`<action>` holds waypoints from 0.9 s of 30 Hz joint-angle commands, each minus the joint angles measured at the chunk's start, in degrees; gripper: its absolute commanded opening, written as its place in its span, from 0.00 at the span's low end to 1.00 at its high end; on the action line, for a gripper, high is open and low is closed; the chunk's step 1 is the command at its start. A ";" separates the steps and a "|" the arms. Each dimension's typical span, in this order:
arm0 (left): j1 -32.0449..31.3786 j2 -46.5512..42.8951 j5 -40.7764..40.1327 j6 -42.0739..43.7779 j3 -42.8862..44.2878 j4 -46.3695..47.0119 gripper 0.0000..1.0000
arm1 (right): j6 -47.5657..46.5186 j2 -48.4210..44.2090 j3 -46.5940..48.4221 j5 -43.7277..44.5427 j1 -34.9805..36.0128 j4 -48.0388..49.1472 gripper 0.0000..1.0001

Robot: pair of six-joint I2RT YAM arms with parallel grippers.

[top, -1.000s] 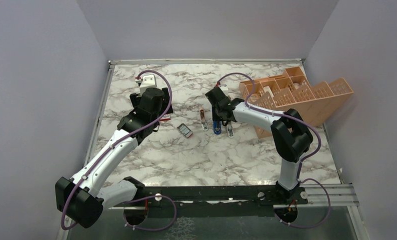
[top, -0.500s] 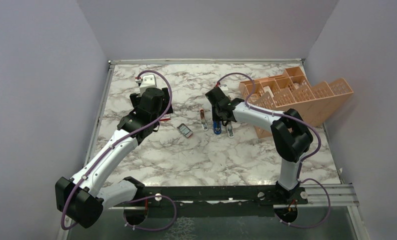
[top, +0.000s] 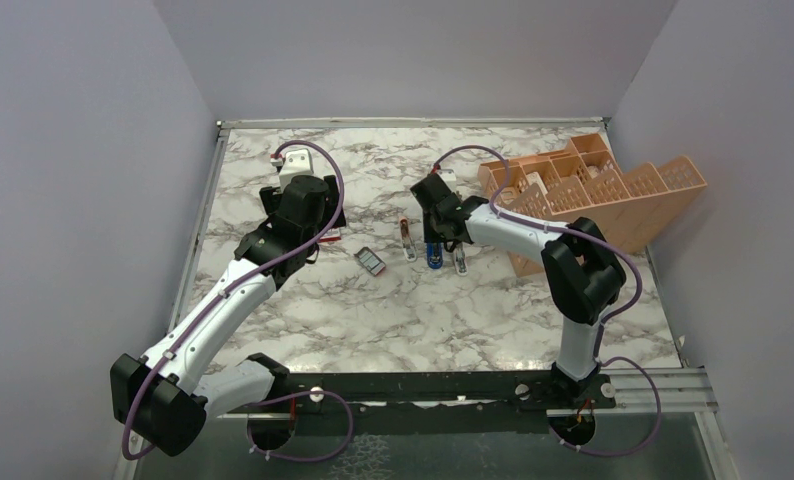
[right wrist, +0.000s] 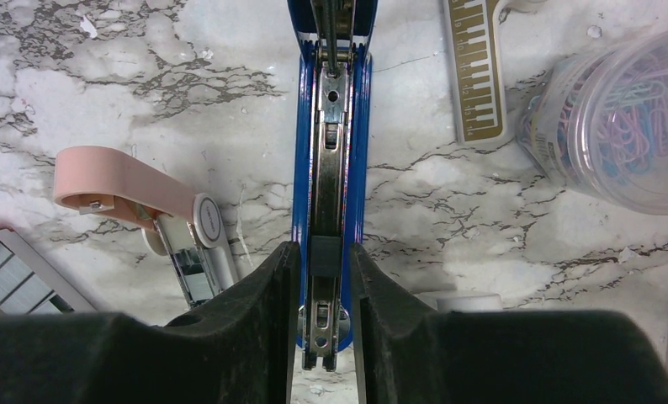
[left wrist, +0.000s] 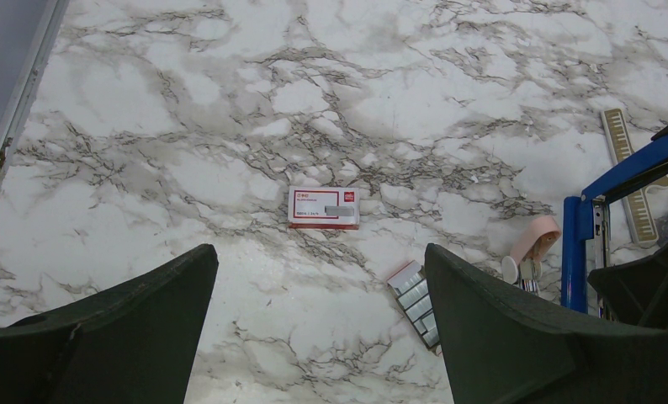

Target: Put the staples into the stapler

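Observation:
The blue stapler (right wrist: 331, 151) lies on the marble table with its metal channel showing; it also shows in the top view (top: 434, 256) and at the right of the left wrist view (left wrist: 585, 244). My right gripper (right wrist: 326, 269) is slightly open around the stapler's sides near its end; in the top view the right gripper (top: 436, 238) is over it. The staples (left wrist: 415, 293) lie in their small tray, also visible in the top view (top: 371, 261). The red-and-white box (left wrist: 323, 207) lies beyond them. My left gripper (left wrist: 318, 257) is open and empty, above the table near the tray.
A pink-and-white small tool (right wrist: 137, 202) lies left of the stapler. A thin metal ruler strip (right wrist: 478, 76) and a jar of coloured paper clips (right wrist: 617, 118) are on its right. An orange organiser (top: 593, 195) stands at the right. A raised rail (top: 203, 210) borders the left.

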 commanded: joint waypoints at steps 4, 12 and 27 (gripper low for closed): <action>0.19 0.06 0.59 0.35 -0.07 1.00 0.93 | -1.29 -3.15 2.71 -1.24 -0.30 -0.84 0.34; 0.19 -0.13 0.46 0.11 0.11 1.04 0.93 | -11.41 -6.19 1.58 -13.10 1.59 3.55 0.37; 0.45 -2.73 -2.55 -0.79 -0.43 0.51 0.93 | -24.58 6.58 12.30 -19.32 12.26 2.04 0.44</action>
